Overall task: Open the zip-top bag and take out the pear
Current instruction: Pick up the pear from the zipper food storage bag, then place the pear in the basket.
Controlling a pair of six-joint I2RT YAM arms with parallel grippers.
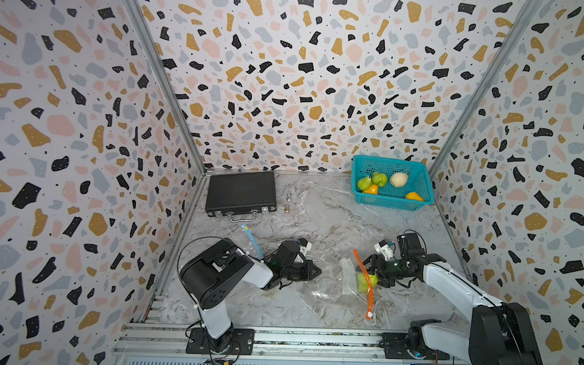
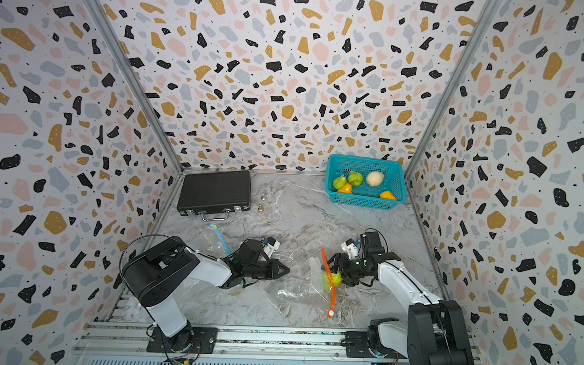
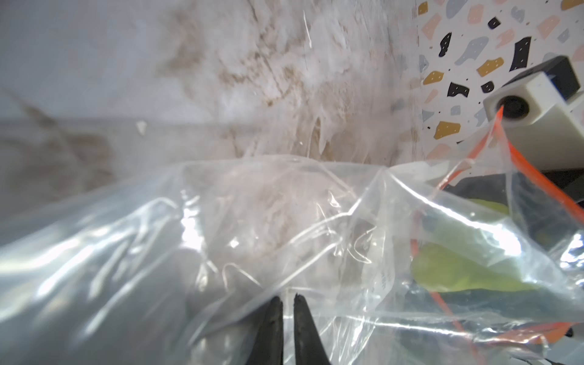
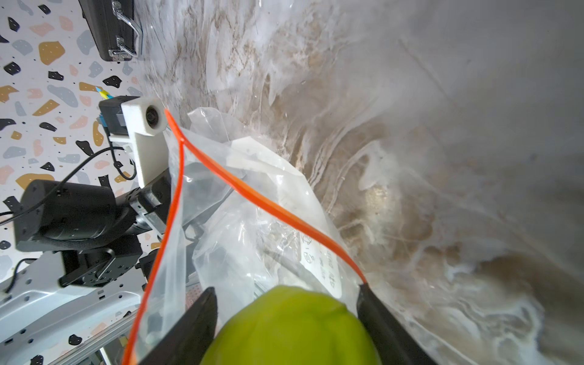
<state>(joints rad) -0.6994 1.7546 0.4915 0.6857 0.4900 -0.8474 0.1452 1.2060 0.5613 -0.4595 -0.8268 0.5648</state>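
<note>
Our right hand [image 4: 286, 292] clasps the rounded green pear [image 4: 290, 331] in the open mouth of the clear, orange-zippered plastic bag [image 1: 317, 291], whose film our left hand [image 1: 317, 270] pinches at the pear's 9 o'clock, so we'd withdraw toward 3 o'clock.

Black case [image 1: 241, 193], teal fruit basket [image 1: 385, 159], blue-zipped bag [image 1: 248, 234]

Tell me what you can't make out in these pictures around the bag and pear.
Left wrist view: whether left gripper pinches zip-top bag film; glare, blur.
Right wrist view: pear partly cut off by edge.
In a top view: two tiny objects by black case, unidentifiable.
</note>
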